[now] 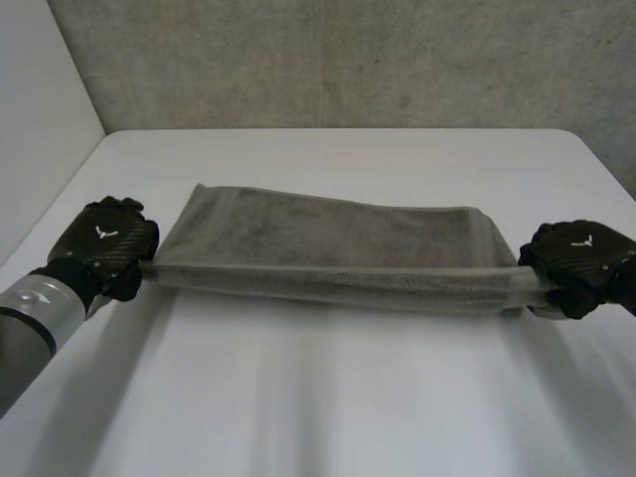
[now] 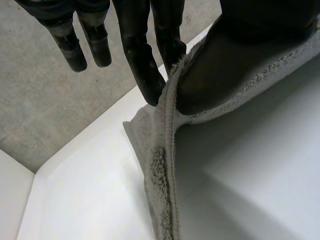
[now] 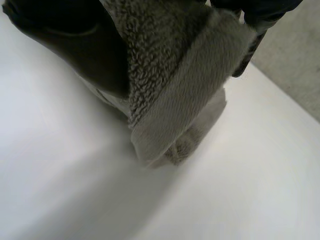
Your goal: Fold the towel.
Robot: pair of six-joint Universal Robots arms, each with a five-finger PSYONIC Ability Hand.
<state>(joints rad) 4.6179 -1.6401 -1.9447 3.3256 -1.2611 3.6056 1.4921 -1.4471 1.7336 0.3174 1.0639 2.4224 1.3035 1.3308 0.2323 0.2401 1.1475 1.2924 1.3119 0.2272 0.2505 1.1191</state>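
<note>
Towel (image 1: 328, 243) lies across the surface (image 1: 328, 397), near edge raised taut. The left robot hand (image 1: 104, 243) and right robot hand (image 1: 581, 260) each pinch a corner, likely to carry it over evenly.

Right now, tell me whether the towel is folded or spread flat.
Neither, mid-fold: left hand and right hand pinch the towel, its near edge taut above the table, far part resting there.

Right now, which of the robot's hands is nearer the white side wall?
Left. The left hand pinches the towel at the end beside that wall; the right hand grips the opposite end.
</note>
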